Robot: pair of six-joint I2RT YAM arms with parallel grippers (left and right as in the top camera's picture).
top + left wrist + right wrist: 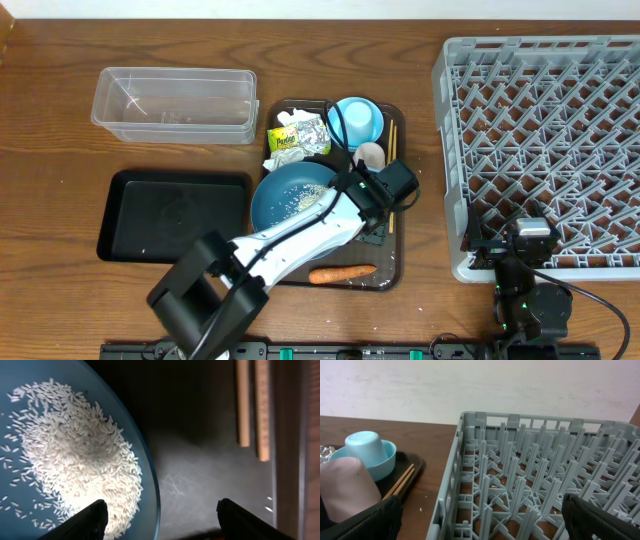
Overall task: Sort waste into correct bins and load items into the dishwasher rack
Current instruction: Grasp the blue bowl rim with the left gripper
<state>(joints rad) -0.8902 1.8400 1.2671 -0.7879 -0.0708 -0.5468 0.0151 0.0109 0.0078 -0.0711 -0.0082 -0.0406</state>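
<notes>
The large round dark-blue plate [290,195], strewn with white rice grains [75,455], lies on the dark brown serving tray [388,262]. The left gripper [165,521] hangs wide astride its right rim, one finger on each side, probably to lift and tip it. Thin wooden chopsticks [252,405] and a small white cup [370,155] crowd just beyond. The right gripper [485,520] hovers wide over the grey lattice dishwasher rack [540,150].

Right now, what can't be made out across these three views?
- Overhead: the left arm hides the plate's right rim and part of the chopsticks.
- Left wrist: frame edges crop the plate; whether the left gripper touches its rim is unclear.
- Right wrist: the left edge crops the white cup.
</notes>
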